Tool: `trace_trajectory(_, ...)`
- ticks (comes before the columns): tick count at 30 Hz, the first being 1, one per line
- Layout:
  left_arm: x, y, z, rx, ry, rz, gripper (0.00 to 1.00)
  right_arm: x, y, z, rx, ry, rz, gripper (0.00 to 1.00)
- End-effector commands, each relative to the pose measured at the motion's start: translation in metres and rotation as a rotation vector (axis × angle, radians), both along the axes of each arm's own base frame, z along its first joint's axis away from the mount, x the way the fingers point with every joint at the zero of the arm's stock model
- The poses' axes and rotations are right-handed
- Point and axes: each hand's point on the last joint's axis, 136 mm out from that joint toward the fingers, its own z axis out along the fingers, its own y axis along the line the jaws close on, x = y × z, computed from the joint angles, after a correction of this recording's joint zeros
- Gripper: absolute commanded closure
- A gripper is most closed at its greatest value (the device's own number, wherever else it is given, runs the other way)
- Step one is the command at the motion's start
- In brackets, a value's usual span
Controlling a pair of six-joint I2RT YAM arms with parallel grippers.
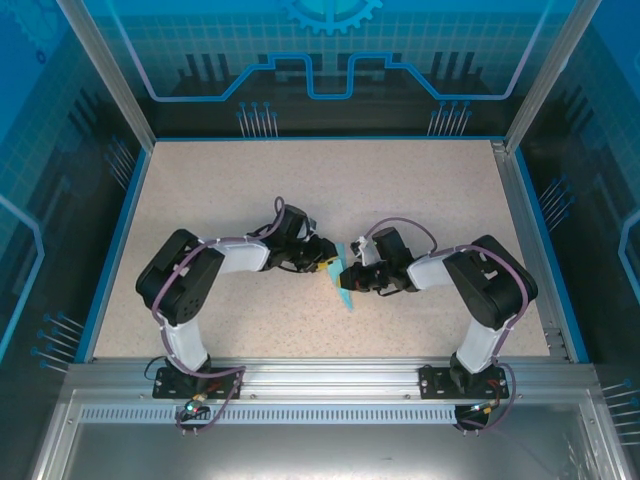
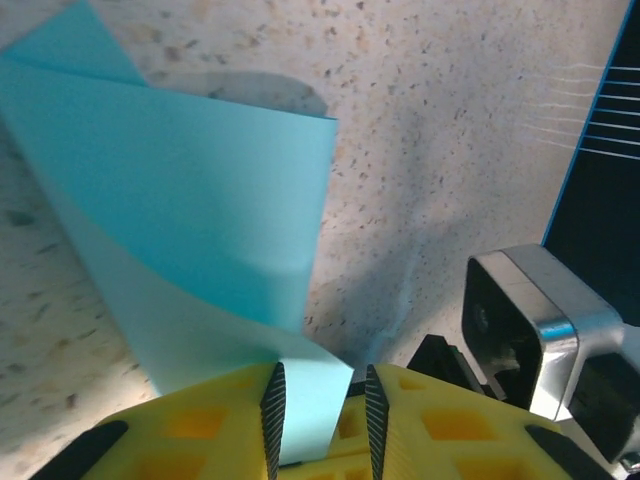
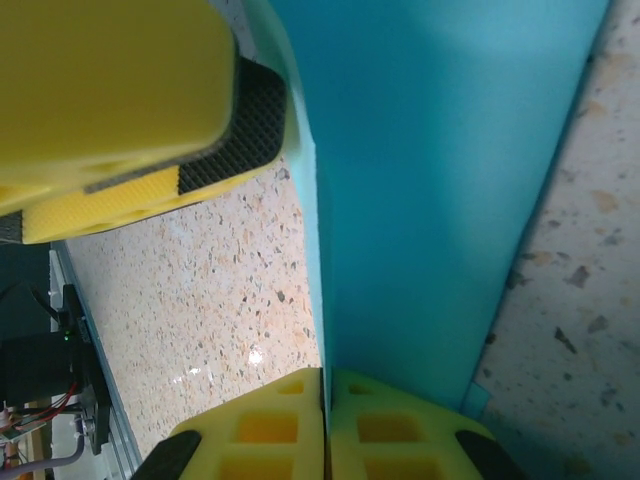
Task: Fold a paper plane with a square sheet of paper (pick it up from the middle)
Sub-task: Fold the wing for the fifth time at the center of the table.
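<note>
Once both the left gripper [image 2: 320,420] and right gripper [image 3: 326,425] pinch the folded paper [image 2: 200,230], opposing pulls could tear it.

We see a speckled beige table [image 1: 420,200] with a blue rim [image 1: 112,250] along its left edge and far side. At the near edge a ribbed metal rail [image 1: 330,385] runs the full width, and below it lies a grey metal shelf [image 1: 320,450]. Two silver posts [image 1: 105,70] rise at the far corners. Behind the table stands a blue backdrop [image 1: 330,50] printed with a grid, a gear and circuit lines. Panels of the same blue flank both sides.
</note>
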Motion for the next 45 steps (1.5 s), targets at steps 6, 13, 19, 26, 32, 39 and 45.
trace_trajectory(6,0.0,-0.009,-0.026,0.012,0.038,-0.04,0.69,-0.005,-0.02,-0.032,-0.102,0.061,-0.049,0.9)
trace_trajectory(13,-0.009,0.002,-0.052,0.081,0.106,-0.023,0.7,-0.007,-0.017,-0.014,-0.106,0.044,-0.008,0.81)
trace_trajectory(19,-0.01,0.005,-0.055,0.096,0.113,-0.023,0.7,-0.018,-0.008,0.007,-0.095,0.013,0.047,0.79)
trace_trajectory(26,-0.01,0.005,-0.054,0.098,0.116,-0.025,0.71,-0.028,-0.009,0.003,-0.175,0.003,0.06,0.84)
trace_trajectory(32,-0.012,0.005,-0.053,0.1,0.118,-0.03,0.71,-0.026,-0.013,0.01,-0.252,-0.037,0.051,0.79)
trace_trajectory(39,-0.011,0.005,-0.052,0.102,0.118,-0.031,0.71,-0.029,-0.016,0.014,-0.43,-0.107,0.085,0.65)
trace_trajectory(45,-0.011,0.005,-0.052,0.105,0.118,-0.031,0.71,-0.035,-0.011,0.01,-0.587,-0.17,0.139,0.63)
